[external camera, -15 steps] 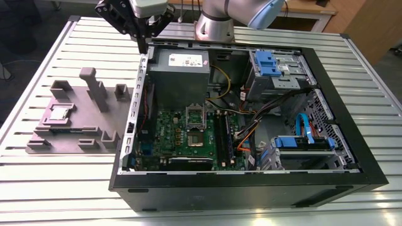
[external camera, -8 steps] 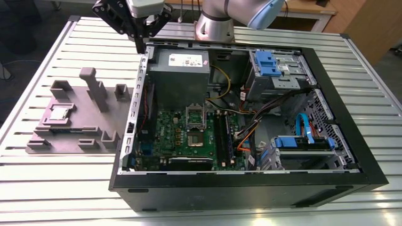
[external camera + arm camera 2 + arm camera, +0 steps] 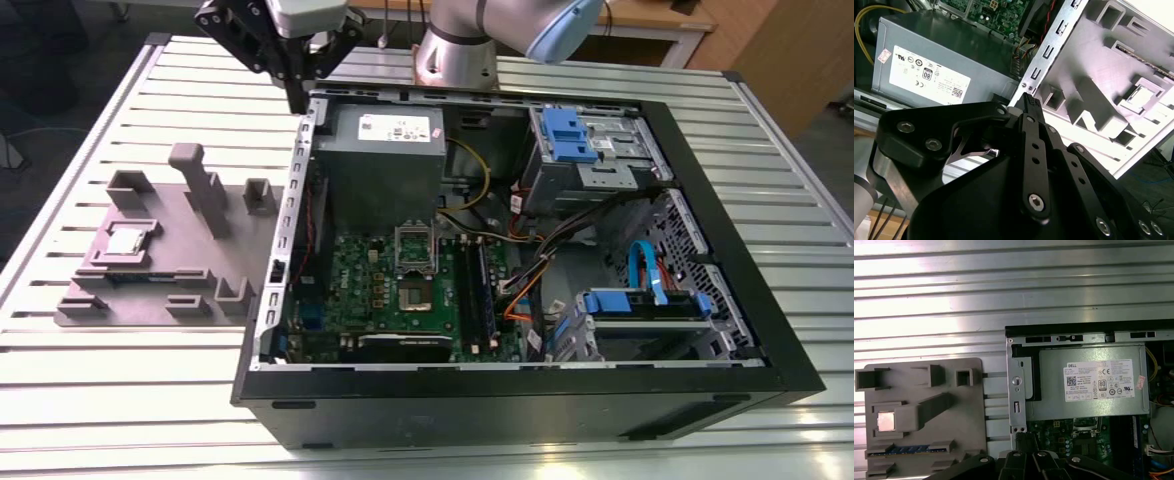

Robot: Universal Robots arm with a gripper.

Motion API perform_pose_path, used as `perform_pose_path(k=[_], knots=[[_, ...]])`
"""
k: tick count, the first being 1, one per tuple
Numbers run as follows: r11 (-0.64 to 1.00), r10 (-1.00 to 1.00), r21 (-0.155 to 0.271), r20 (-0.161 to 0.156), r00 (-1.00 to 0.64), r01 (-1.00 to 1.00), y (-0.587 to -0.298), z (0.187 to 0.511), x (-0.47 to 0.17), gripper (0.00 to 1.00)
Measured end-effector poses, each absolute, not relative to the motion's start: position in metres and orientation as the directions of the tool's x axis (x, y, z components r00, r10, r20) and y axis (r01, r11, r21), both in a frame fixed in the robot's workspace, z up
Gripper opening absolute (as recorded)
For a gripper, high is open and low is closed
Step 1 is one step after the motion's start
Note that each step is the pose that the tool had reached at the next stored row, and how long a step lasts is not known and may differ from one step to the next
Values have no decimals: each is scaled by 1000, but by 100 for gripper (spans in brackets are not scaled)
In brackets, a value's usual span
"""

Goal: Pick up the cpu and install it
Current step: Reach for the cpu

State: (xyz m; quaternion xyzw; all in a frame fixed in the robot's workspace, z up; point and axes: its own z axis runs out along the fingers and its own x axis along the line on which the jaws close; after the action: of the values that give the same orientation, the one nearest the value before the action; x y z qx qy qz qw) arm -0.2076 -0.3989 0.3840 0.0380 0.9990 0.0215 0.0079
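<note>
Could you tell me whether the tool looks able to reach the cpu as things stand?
Probably yes: the cpu lies uncovered in the fixture tray beside the case, with nothing above it; the tool hovers nearby.

The bench (image 3: 120, 400) is ribbed bare metal with a glossy sheen. The fixture tray (image 3: 187, 255) is matt grey plastic. The cpu (image 3: 127, 241) has a shiny silver metal top. The power supply (image 3: 380, 160) is dull grey sheet metal with 1 white paper label (image 3: 1099, 380). The pincer (image 3: 1029, 100) is matt black with bright screw heads.
</note>
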Motion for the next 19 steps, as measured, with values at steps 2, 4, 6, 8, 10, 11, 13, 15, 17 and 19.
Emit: perform_pose_path(k=[2,4,6,8,10,11,13,15,17,19], knots=[[996,76,44,-14,-997,76,-399,384,-208,11],[996,76,44,-14,-997,76,-399,384,-209,11],[996,76,44,-14,-997,76,-399,384,-209,11],[996,76,44,-14,-997,76,-399,384,-209,11],[996,76,44,-14,-997,76,-399,384,-210,11],[996,76,44,-14,-997,76,-399,384,-210,11],[996,76,44,-14,-997,76,-399,384,-211,11],[996,76,44,-14,-997,76,-399,384,-212,11],[996,76,44,-14,-997,76,-399,384,-215,11],[996,76,44,-14,-997,75,-399,384,-217,11]])
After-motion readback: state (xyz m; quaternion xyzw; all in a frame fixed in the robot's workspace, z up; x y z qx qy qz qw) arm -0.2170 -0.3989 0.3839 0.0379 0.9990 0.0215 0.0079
